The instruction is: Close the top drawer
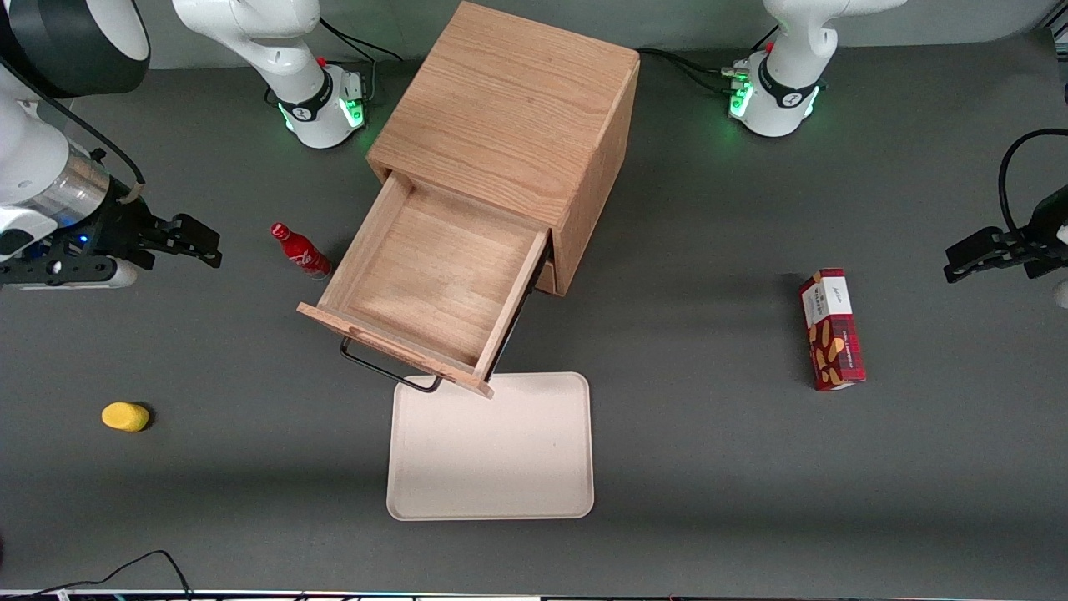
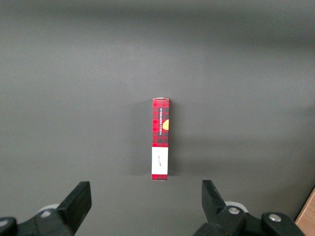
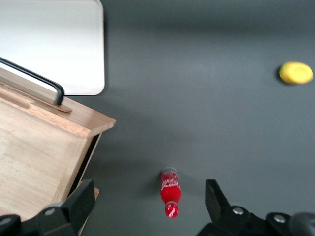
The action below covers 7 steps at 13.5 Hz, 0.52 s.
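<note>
The light oak cabinet (image 1: 509, 125) stands in the middle of the table. Its top drawer (image 1: 434, 275) is pulled far out and is empty, with the thin black wire handle (image 1: 384, 367) on its front, facing the front camera. The drawer (image 3: 34, 152) and its handle (image 3: 34, 78) also show in the right wrist view. My right gripper (image 1: 196, 242) is open and empty. It hovers above the table toward the working arm's end, apart from the drawer's side. In the right wrist view the gripper (image 3: 147, 196) has its fingers spread wide.
A small red bottle (image 1: 300, 250) lies on the table between the gripper and the drawer, also in the right wrist view (image 3: 170, 191). A cream tray (image 1: 492, 451) lies just in front of the drawer. A yellow object (image 1: 125, 416) sits nearer the front camera. A red biscuit box (image 1: 832, 330) lies toward the parked arm's end.
</note>
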Motion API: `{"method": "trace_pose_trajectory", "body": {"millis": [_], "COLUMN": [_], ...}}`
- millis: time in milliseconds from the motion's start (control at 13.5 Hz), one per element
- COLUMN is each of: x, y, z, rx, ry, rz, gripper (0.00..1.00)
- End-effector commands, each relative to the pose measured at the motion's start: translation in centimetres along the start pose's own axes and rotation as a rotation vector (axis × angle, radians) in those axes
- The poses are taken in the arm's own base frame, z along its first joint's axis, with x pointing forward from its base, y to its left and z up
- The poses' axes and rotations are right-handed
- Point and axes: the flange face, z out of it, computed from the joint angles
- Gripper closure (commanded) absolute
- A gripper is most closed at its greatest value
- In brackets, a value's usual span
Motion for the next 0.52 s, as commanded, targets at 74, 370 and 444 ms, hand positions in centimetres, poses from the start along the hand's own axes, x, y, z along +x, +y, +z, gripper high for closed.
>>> {"method": "trace_pose_trajectory", "body": {"millis": [74,370,444], "x": [5.9,10.3,11.2], "y": [0.6,0.5,0.2], "z": [1.4,4.4,4.8], "rx": [0.030,0.078,0.086], "ry": [0.008,0.010,0.018], "rz": [-0.125,-0.305,-0.341], "gripper": [0.00,0.00,0.00]}}
